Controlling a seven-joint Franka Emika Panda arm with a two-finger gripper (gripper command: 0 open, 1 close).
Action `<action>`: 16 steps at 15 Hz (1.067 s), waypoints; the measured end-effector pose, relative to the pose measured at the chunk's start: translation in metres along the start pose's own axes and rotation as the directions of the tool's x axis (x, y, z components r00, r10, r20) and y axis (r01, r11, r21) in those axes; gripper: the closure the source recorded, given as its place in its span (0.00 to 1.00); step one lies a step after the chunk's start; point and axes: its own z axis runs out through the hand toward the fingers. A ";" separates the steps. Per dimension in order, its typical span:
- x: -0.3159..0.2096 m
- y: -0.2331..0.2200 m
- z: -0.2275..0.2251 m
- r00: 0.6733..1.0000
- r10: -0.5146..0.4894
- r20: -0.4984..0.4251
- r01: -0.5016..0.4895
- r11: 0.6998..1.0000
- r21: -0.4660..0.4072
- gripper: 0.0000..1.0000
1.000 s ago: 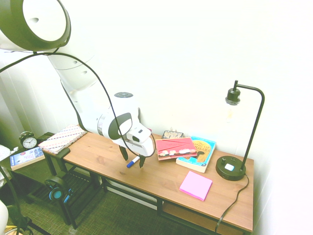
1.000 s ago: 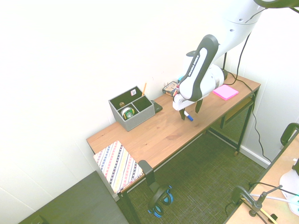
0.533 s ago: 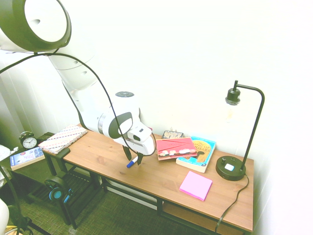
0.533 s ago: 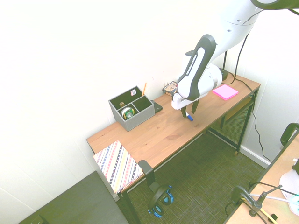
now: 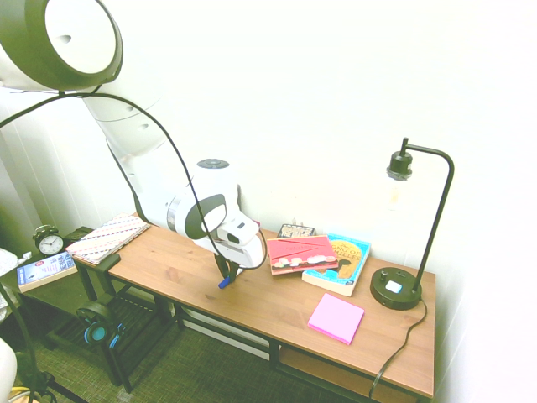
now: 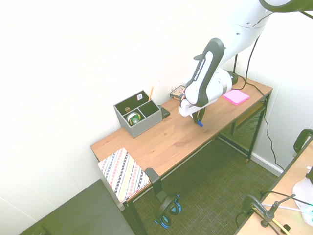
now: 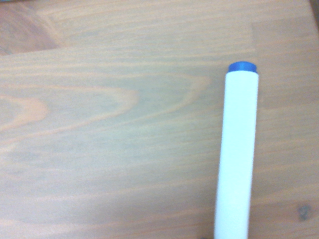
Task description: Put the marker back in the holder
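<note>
The marker (image 5: 224,283) lies on the wooden desk (image 5: 277,306) near its front edge, its blue cap sticking out below the fingers. My gripper (image 5: 227,274) points down over it, the jaws drawn together on the white barrel. The second exterior view shows the same: gripper (image 6: 197,118) down at the desk, the marker's blue cap (image 6: 199,124) just under it. In the wrist view the marker (image 7: 238,149) runs up from the bottom edge against the wood grain. The grey holder (image 6: 138,117) stands at the desk's back, well to the side of the gripper.
A red book (image 5: 302,253) and a blue-covered book (image 5: 340,262) lie by the wall. A pink pad (image 5: 336,318) and a black desk lamp (image 5: 396,290) are further along. A striped pad (image 6: 123,173) lies at the desk's other end. The holder has a pencil (image 6: 150,93) in it.
The jaws have gone from wide apart on either side of the marker to drawn together on its barrel. The arm has barely shifted, and the marker stays on the desk.
</note>
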 end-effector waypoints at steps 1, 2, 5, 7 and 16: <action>0.000 0.000 0.000 1.000 0.001 0.000 -0.001 1.000 0.001 1.00; 0.000 0.000 0.000 1.000 0.003 0.000 -0.003 1.000 0.002 1.00; 0.000 -0.005 -0.011 1.000 0.013 0.000 -0.013 1.000 0.019 1.00; -0.005 -0.021 -0.047 0.999 0.029 0.036 -0.031 0.998 0.053 1.00; 0.002 -0.109 -0.136 0.805 0.162 0.571 -0.206 0.979 0.011 1.00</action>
